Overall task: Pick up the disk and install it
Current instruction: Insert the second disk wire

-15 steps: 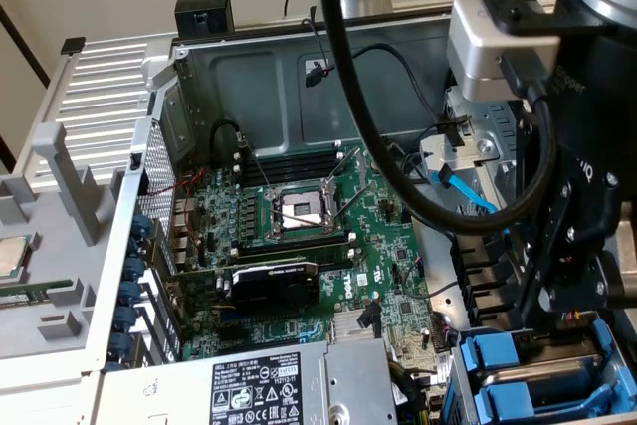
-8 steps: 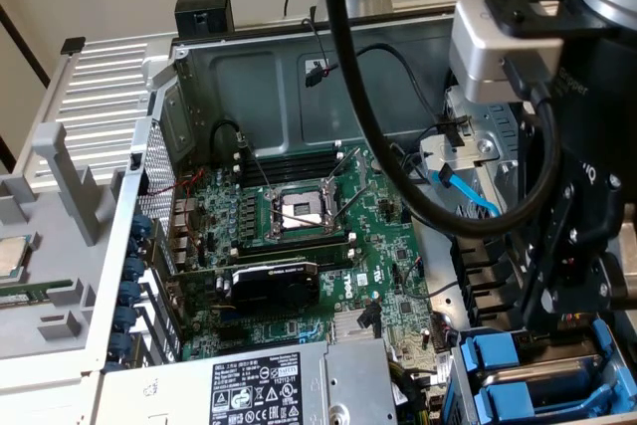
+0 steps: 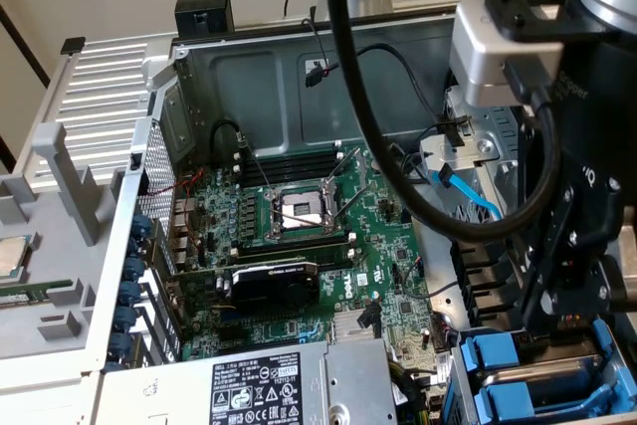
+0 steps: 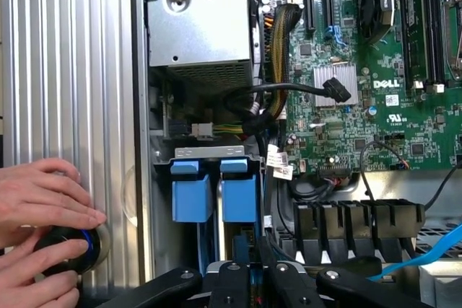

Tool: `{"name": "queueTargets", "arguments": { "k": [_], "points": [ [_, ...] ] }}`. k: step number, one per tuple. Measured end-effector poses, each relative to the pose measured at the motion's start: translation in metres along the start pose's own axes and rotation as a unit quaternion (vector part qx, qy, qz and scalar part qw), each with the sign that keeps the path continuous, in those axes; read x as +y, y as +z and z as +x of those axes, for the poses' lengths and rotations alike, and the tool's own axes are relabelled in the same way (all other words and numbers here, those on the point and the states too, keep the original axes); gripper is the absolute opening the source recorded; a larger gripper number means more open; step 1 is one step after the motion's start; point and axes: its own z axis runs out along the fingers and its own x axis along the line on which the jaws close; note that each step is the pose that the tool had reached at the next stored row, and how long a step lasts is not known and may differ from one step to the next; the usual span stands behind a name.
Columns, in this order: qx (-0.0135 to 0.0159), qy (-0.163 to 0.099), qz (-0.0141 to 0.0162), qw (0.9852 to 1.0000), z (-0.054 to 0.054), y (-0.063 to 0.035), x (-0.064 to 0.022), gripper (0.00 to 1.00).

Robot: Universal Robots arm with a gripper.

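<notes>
Hand (image 4: pixel 253 285) hung right over the drive cage at the case corner, close above two blue carriers side by side in their slots. Couldn't tell whether it was spread, pressed together or pinching anything; its tips were hidden behind its own black links. The disk (image 4: pixel 238 196) was prob. the carrier nearer the hand, w/ a second blue carrier (image 4: pixel 191 191) just beside it, though which was which wasn't certain. Only the blue front end showed, metal body out of sight in the cage, so its long axis likely ran straight down into the slot, blue end facing out toward the hand. To do the seating well: keep the push in line w/ that axis, no tilt, square on the blue face, stay off the neighbour carrier, and watch the black cable (image 4: pixel 289 91) and the cable bundle near the motherboard (image 4: pixel 361 128). A person's hands (image 4: pixel 43 203) were on a black knob (image 4: pixel 66 250) on the ribbed side panel (image 4: pixel 65 70), well apart from the cage.
</notes>
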Motion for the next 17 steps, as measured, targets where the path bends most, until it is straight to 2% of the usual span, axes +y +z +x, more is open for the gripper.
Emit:
{"name": "queueTargets", "arguments": {
  "k": [3,11,17],
  "points": [
    [-0.0006,0.0,0.0001,1.0,0.0,0.0007,0.0,0.16],
    [-0.0061,0.0,0.0001,1.0,0.0001,0.0021,-0.0001,0.16],
    [-0.0066,-0.002,0.0002,1.0,0.0006,0.0025,-0.0002,0.16]
  ]
}}
